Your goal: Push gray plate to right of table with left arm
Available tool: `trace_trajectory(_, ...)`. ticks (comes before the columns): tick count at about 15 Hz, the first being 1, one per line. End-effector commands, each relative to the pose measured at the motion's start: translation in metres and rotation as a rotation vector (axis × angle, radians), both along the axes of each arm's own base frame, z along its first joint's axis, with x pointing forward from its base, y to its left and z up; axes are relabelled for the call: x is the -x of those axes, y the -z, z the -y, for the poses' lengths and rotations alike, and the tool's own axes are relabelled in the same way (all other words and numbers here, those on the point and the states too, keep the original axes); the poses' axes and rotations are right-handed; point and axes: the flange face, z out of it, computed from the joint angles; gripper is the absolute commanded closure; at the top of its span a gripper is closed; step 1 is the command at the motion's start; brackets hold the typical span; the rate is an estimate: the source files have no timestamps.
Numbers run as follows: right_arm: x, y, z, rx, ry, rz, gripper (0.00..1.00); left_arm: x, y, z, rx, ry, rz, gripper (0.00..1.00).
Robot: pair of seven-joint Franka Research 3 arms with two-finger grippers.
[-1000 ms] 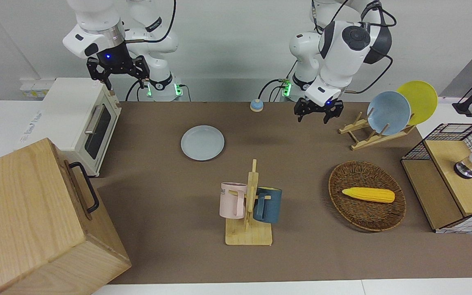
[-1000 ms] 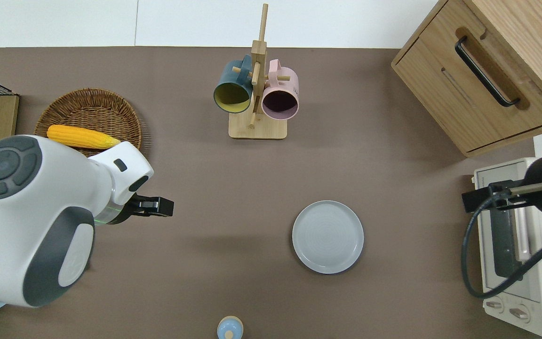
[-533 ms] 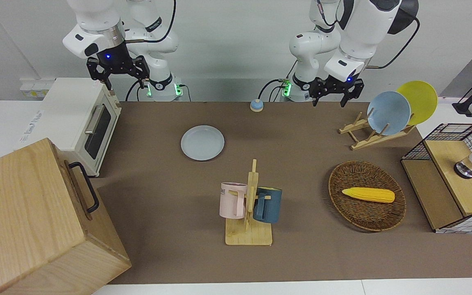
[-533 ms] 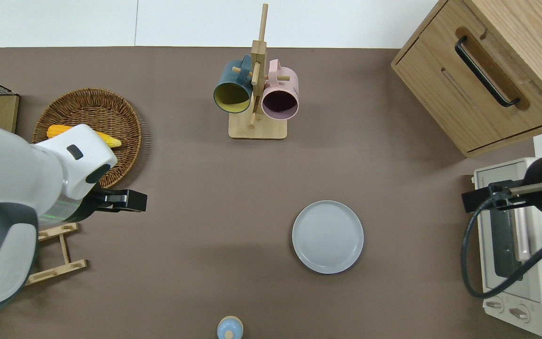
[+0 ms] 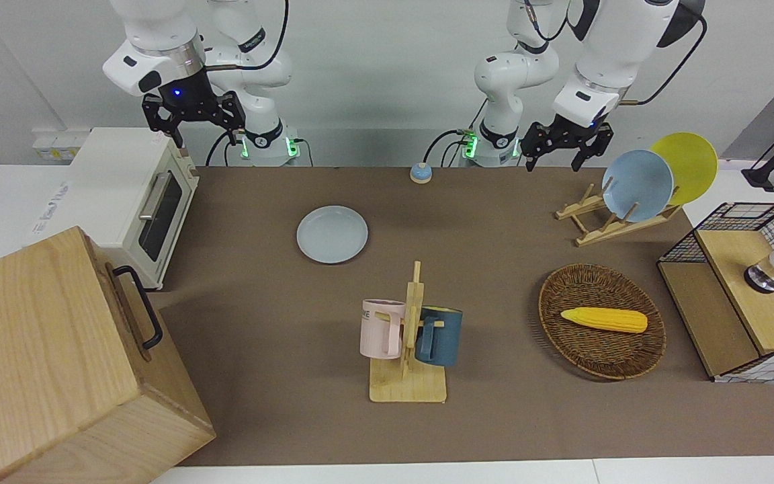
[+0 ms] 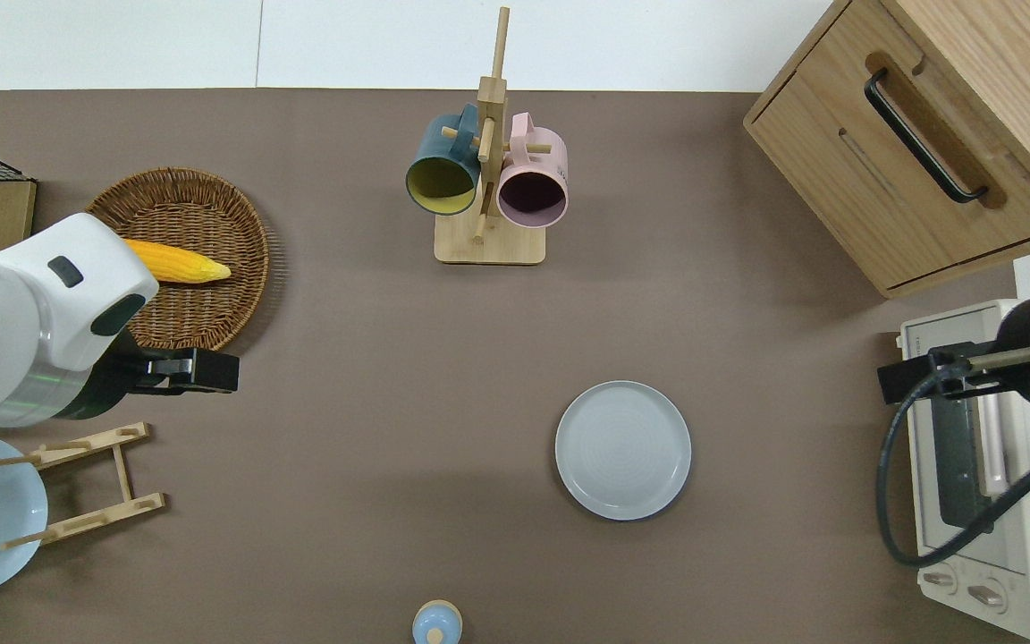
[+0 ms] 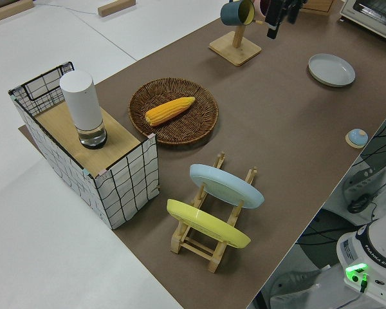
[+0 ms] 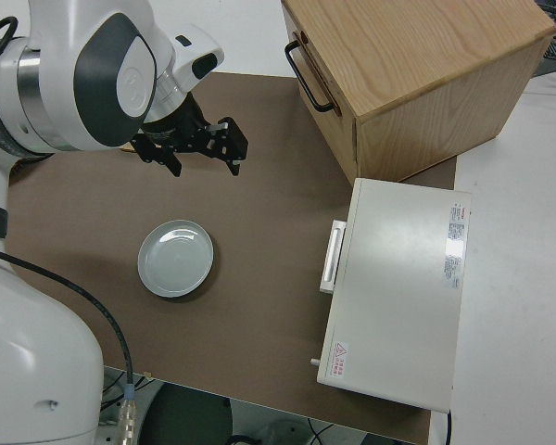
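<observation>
The gray plate (image 5: 332, 234) lies flat on the brown table (image 5: 494, 269), toward the right arm's end, some way short of the toaster oven; it also shows in the overhead view (image 6: 623, 450) and the right side view (image 8: 175, 259). My left gripper (image 5: 567, 149) is open and empty, up in the air. In the overhead view the left gripper (image 6: 200, 371) is over bare table between the wicker basket and the dish rack, far from the plate. My right arm is parked, its gripper (image 5: 193, 124) open.
A mug rack (image 5: 408, 336) with a pink and a dark blue mug stands mid-table. The wicker basket (image 5: 565, 282) holds a corn cob. A dish rack (image 5: 612, 225) holds a sky-blue and a yellow plate. A toaster oven (image 5: 138, 195) and wooden cabinet (image 5: 58, 363) stand at the right arm's end.
My left arm has risen and swung away from the table's middle toward its own end, to near the dish rack. The gray plate has not moved. The right arm is still.
</observation>
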Motion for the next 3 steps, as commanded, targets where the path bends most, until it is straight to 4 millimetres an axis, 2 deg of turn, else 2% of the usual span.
trace_trajectory(1, 0.0039, -0.0030, 0.0003, -0.001, -0.007, 0.000, 0.005, -0.0003, -0.0049, -0.0001, 0.006, -0.018, -0.003, 0.00)
trace_trajectory(3, 0.0040, -0.0030, 0.0003, -0.001, -0.007, 0.000, 0.005, 0.0014, -0.0049, 0.0025, 0.006, -0.014, -0.010, 0.00)
